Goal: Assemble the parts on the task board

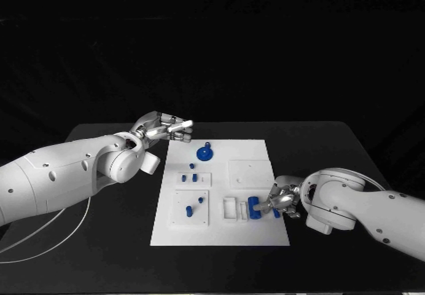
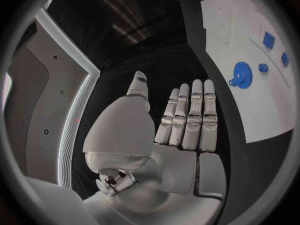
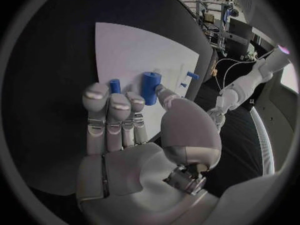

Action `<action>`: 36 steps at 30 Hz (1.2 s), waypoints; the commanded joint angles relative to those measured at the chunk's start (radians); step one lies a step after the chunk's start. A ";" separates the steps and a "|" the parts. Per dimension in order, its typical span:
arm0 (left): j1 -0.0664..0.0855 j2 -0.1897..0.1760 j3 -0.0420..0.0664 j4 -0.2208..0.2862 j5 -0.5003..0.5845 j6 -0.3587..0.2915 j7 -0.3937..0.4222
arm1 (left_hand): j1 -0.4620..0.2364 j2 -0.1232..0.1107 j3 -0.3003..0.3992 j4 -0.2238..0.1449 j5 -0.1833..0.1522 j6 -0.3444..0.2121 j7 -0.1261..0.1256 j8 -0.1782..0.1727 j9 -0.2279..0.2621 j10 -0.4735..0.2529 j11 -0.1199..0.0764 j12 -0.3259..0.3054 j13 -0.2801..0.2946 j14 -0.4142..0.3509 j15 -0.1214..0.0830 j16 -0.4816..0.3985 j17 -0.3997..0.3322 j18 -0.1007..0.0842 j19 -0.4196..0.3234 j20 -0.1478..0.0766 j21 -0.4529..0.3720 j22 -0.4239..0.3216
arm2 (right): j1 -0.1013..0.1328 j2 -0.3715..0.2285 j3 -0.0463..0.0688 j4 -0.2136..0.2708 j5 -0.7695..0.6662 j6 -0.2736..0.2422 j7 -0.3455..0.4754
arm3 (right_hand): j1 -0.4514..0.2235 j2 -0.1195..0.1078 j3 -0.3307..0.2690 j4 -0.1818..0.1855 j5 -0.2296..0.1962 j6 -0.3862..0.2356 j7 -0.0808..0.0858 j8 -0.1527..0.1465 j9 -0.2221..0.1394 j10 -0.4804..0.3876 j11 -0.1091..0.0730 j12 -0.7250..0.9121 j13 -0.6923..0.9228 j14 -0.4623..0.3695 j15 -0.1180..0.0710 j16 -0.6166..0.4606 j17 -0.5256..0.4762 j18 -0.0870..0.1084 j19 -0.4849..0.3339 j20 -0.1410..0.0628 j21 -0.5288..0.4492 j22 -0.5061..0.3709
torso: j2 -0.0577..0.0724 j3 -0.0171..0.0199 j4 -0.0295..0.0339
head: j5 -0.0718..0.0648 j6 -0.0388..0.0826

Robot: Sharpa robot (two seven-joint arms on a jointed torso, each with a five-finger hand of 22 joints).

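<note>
Right hand [image 1: 282, 200] fingers are at a blue cylinder [image 1: 253, 207] on the task board [image 1: 252, 150]; left hand [image 1: 164, 130] fingers straight, holding nothing.

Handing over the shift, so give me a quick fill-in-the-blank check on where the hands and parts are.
1. The right hand is at a blue ____.
2. The left hand, fingers straight, holds ____.
3. The blue gear lies on the ____ task board.

Missing: cylinder; nothing; white
</note>
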 commanded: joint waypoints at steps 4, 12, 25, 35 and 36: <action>0.000 0.002 -0.001 0.005 0.004 0.026 0.009 | 0.004 -0.012 0.000 0.012 -0.002 -0.010 0.000 -0.001 0.001 -0.010 0.000 0.001 0.001 -0.008 0.003 -0.003 -0.001 -0.001 -0.004 0.007 0.006 -0.007 | -0.003 0.039 -0.028 -0.031 -0.026 -0.016 -0.033 | 0.006 -0.012 -0.005 -0.003 -0.002 -0.007 0.002 -0.007 -0.004 0.000 0.007 -0.001 0.002 0.004 0.001 -0.001 0.002 -0.004 0.049 0.001 0.000 0.039 | 0.000 -0.0006 0.0020 | 0.003 -0.004; 0.000 0.003 -0.002 0.006 0.003 0.029 0.004 | 0.005 -0.013 0.000 0.014 -0.002 -0.010 0.000 -0.001 0.001 -0.011 0.000 0.001 0.001 -0.009 0.003 -0.003 -0.001 -0.001 -0.004 0.007 0.006 -0.009 | -0.003 0.074 -0.040 -0.044 -0.029 -0.033 -0.031 | 0.003 -0.017 -0.007 -0.002 -0.003 -0.009 0.002 -0.007 -0.006 -0.001 0.007 -0.001 0.004 0.005 0.000 -0.001 0.004 -0.004 0.049 0.001 0.000 0.041 | 0.001 -0.0022 0.0024 | 0.008 -0.006; 0.001 0.004 -0.002 0.008 0.000 0.031 -0.010 | 0.010 -0.011 0.002 0.014 -0.001 -0.013 0.001 -0.001 0.001 -0.015 0.002 0.001 0.001 -0.010 0.004 -0.003 -0.001 -0.001 -0.004 0.008 0.008 -0.014 | -0.002 0.101 -0.054 -0.067 -0.044 -0.016 -0.033 | 0.041 -0.006 0.008 -0.059 0.006 -0.022 0.009 -0.007 -0.013 -0.006 0.010 -0.005 0.006 0.005 0.003 -0.008 0.005 -0.003 0.049 0.004 -0.005 0.049 | 0.000 -0.0023 -0.0011 | 0.015 -0.006; 0.001 0.005 -0.003 0.004 -0.004 0.033 -0.018 | 0.012 -0.006 0.006 0.003 0.004 -0.014 0.001 -0.001 0.001 -0.016 0.002 0.001 0.001 -0.011 0.004 -0.003 -0.001 0.000 -0.004 0.008 0.009 -0.018 | -0.002 0.099 -0.062 -0.080 -0.036 -0.091 -0.033 | 0.109 0.066 0.077 -0.281 0.325 -0.006 0.008 -0.008 -0.032 -0.014 0.004 -0.010 0.005 0.004 -0.002 -0.012 0.005 -0.006 0.050 -0.001 -0.007 0.059 | 0.001 -0.0011 -0.0018 | 0.015 -0.003; 0.001 0.005 -0.003 0.003 -0.005 0.033 -0.019 | 0.012 -0.006 0.006 0.003 0.004 -0.014 0.001 -0.001 0.001 -0.016 0.002 0.001 0.001 -0.011 0.004 -0.003 -0.001 0.000 -0.004 0.008 0.009 -0.018 | -0.002 0.097 -0.062 -0.080 -0.033 -0.103 -0.033 | 0.100 0.068 0.097 -0.313 0.347 -0.004 0.009 -0.009 -0.033 -0.014 0.003 -0.010 0.005 0.004 -0.002 -0.013 0.006 -0.006 0.050 -0.001 -0.007 0.061 | 0.001 -0.0012 -0.0020 | 0.015 -0.003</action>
